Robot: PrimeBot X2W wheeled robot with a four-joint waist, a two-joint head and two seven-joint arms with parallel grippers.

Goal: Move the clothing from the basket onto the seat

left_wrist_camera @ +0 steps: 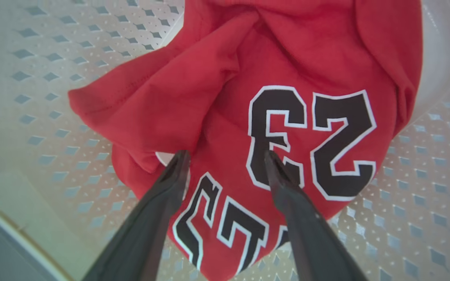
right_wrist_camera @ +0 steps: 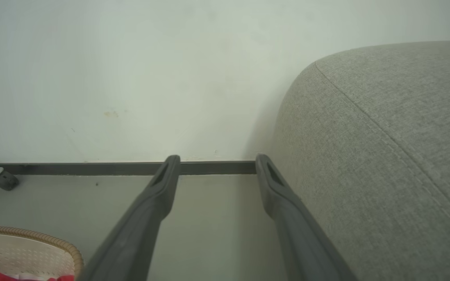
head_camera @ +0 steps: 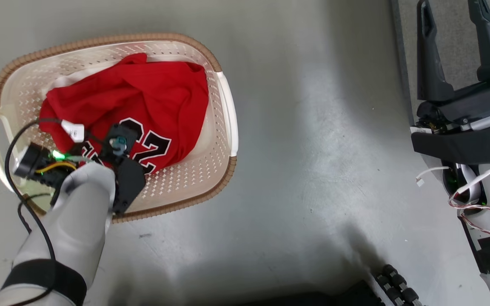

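Observation:
The cream basket (head_camera: 228, 127) with its brown rim stands on the floor at the left. In it lies the clothing (head_camera: 143, 97), a crumpled red jersey with a black, white-edged "23". My left arm reaches down into the basket from the near side. In the left wrist view my left gripper (left_wrist_camera: 225, 154) is open, its tips at the jersey (left_wrist_camera: 217, 78), one either side of the lettering. My right gripper (head_camera: 451, 6) stands open and empty at the far right, over the edge of the grey seat (head_camera: 405, 25). The right wrist view shows that gripper (right_wrist_camera: 217, 158) beside the seat (right_wrist_camera: 385, 156).
Bare grey floor (head_camera: 313, 148) lies between basket and seat. A pale wall with a dark baseboard (right_wrist_camera: 92, 168) runs behind, with a small caster (right_wrist_camera: 6, 180) at its left. Loose cables (head_camera: 479, 204) hang at my right side. The basket's rim (right_wrist_camera: 53, 242) shows at that view's lower left.

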